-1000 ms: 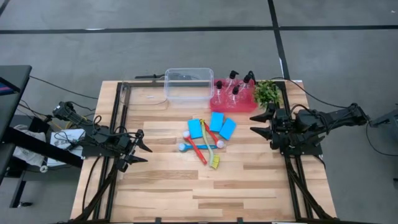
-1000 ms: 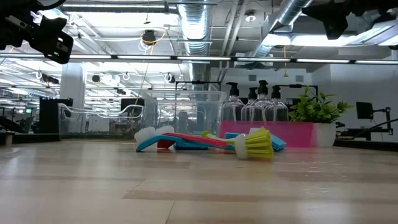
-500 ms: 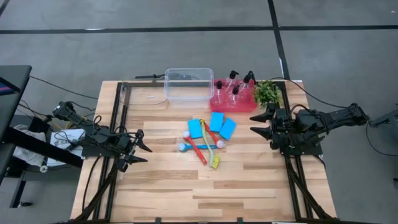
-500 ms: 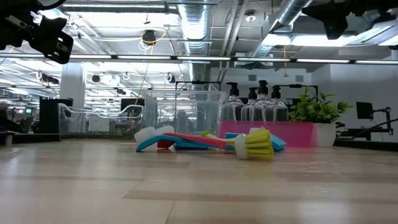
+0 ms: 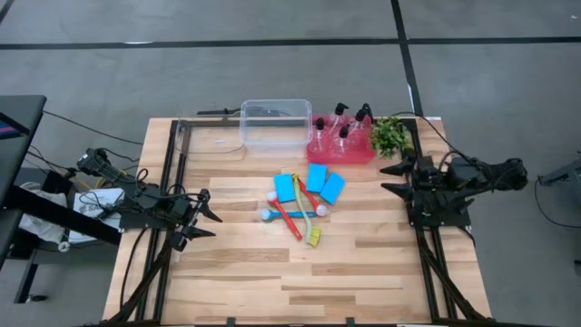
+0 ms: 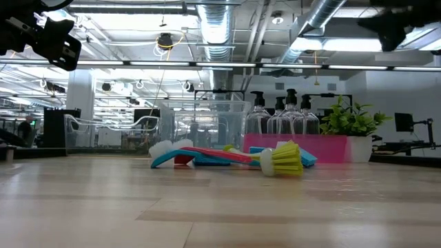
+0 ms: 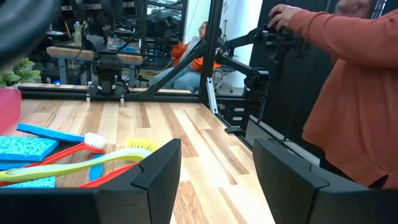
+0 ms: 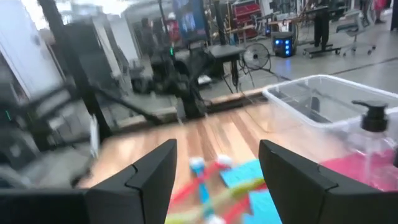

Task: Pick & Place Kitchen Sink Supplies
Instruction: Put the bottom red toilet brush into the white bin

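Blue porous rectangular sponges on pale striped wooden table

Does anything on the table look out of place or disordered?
Nothing is spilled or damaged. The brushes lie crossed in a loose heap with the blue sponges mid-table. The bottles stand upright in the red tray.

two dark jointed arms, seemingly black, trailing thin black cables.

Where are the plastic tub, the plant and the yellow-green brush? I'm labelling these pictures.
plastic tub (image 5: 275, 123), high view, bare floor.
plant (image 5: 390, 133), high view, leaves.
yellow-green brush (image 6: 284, 159), low view, bristle head.
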`<action>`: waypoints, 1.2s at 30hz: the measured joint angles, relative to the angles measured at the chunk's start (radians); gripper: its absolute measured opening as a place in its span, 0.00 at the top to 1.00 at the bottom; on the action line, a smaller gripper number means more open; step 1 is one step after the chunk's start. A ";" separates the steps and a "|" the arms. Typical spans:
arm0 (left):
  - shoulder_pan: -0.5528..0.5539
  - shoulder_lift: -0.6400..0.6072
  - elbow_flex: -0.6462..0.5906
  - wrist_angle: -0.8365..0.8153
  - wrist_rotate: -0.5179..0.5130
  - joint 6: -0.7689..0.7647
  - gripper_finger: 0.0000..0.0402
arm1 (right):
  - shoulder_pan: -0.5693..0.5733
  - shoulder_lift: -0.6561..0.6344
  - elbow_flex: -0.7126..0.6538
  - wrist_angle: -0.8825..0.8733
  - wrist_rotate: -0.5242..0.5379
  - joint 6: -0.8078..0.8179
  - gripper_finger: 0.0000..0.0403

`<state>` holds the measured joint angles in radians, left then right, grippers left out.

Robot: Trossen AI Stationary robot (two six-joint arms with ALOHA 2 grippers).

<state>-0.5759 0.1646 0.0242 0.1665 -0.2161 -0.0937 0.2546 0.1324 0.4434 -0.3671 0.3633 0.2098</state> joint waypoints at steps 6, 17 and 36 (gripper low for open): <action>0.000 0.000 0.000 0.000 0.000 0.000 0.50 | -0.002 -0.128 -0.153 0.075 0.002 -0.212 0.45; 0.000 0.013 0.000 0.008 -0.002 0.000 0.50 | -0.007 -0.130 -0.423 0.539 0.004 -0.179 0.45; 0.000 0.020 0.000 0.018 -0.003 0.000 0.50 | -0.006 -0.126 -0.436 0.429 0.002 -0.175 0.45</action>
<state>-0.5762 0.1844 0.0242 0.1848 -0.2188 -0.0937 0.2481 0.0062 0.0078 0.0615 0.3653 0.0349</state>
